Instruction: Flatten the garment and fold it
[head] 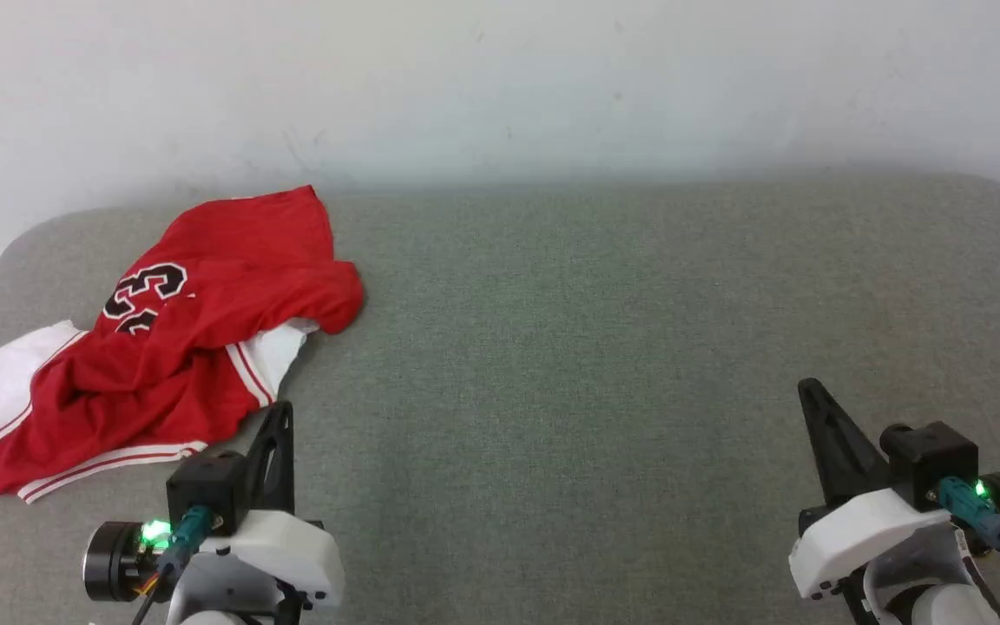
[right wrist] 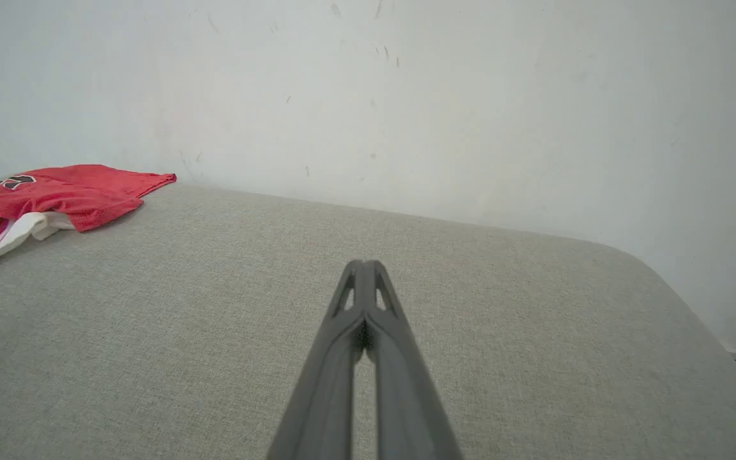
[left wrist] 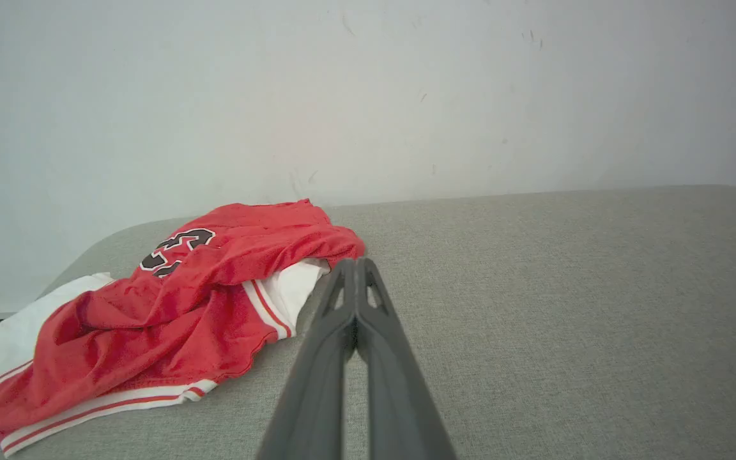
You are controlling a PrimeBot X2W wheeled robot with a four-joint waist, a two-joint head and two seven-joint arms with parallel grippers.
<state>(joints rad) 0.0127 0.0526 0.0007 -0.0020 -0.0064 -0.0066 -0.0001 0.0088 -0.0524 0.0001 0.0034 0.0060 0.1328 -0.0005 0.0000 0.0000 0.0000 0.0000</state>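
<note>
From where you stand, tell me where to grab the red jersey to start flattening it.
Take the striped trim on the near edge of the garment, coming in low from the near side with the left gripper. It sits beside that edge but is shut, so open it first. The trim lies flat and exposed, while the middle is bunched in folds.

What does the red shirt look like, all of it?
The garment is a red jersey shirt of thin, soft-looking cloth, with white parts, red-and-white striped trim and black numbers outlined in white. It lies crumpled and partly folded over itself, not flat, on the left side of the grey padded surface. The shut left gripper is close beside one white part, not gripping it.
</note>
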